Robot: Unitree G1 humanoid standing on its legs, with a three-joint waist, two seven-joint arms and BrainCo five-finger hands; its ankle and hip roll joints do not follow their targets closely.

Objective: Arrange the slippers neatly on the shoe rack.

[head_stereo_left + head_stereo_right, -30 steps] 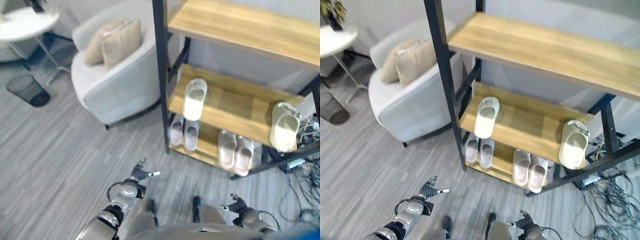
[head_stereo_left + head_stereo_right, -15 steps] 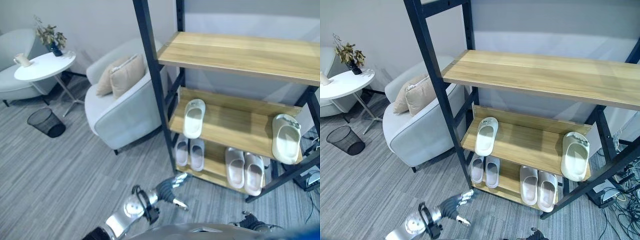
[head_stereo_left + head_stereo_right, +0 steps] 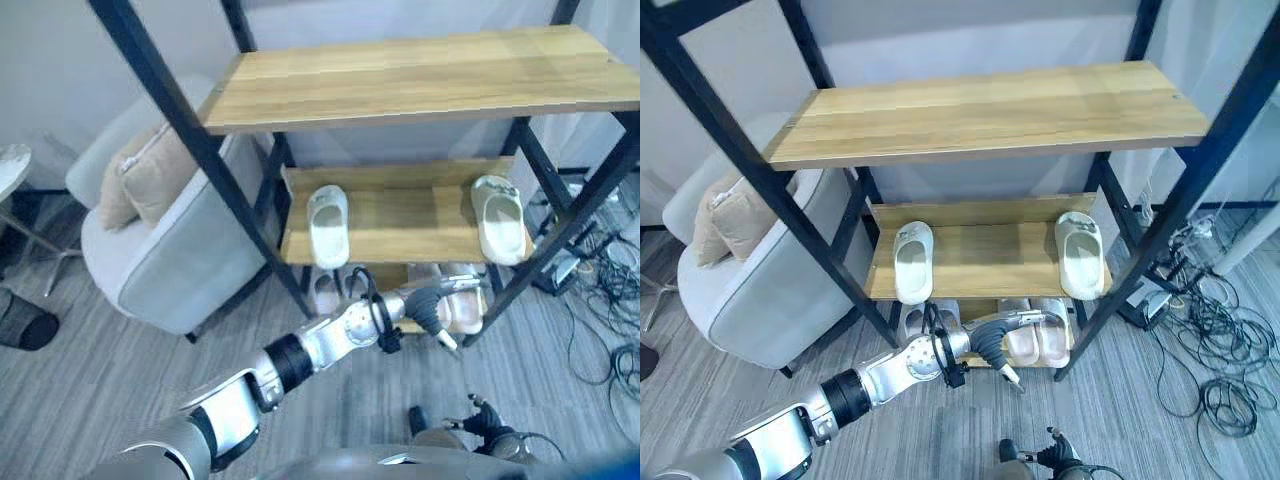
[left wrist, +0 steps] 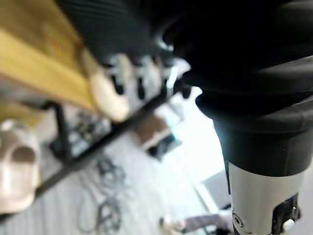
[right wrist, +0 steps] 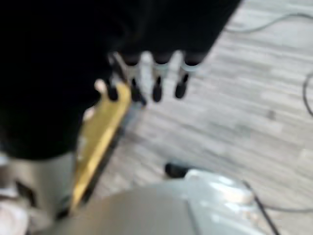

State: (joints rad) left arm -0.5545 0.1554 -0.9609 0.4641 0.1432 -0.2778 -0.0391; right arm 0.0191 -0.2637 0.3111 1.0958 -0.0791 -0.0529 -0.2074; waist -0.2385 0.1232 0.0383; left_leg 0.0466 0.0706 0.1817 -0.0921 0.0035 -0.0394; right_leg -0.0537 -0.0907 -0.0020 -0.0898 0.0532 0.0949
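Since the earlier frames the camera has swung to face the shoe rack squarely, and the left hand has been brought from low over the floor up to the rack's front edge, its fingers straight and holding nothing. Two pale slippers are seen well apart on the middle shelf: the left slipper and the right slipper. They are judged light, soft and slightly springy, best taken across the strap or pinched at the heel. The lower pairs are partly hidden behind the hand. The right hand is seen low down; its fingers' state cannot be told.
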